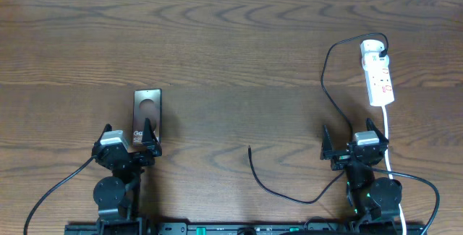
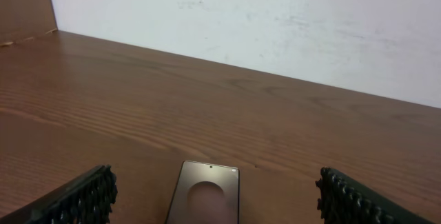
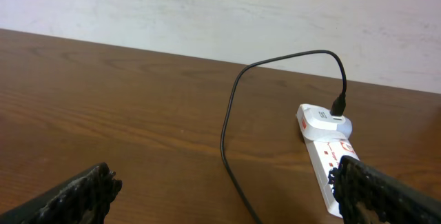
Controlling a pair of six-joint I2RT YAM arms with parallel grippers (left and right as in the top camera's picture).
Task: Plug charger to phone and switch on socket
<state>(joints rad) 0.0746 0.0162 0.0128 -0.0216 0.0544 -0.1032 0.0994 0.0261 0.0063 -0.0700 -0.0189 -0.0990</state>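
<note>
Left gripper [image 1: 129, 134] and right gripper [image 1: 349, 139] both spread, empty; pinch charger [image 1: 250, 150] close behind tip, then align straight with phone [image 1: 147, 107] port

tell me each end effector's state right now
left end effector: open, holding nothing
right end effector: open, holding nothing
</note>
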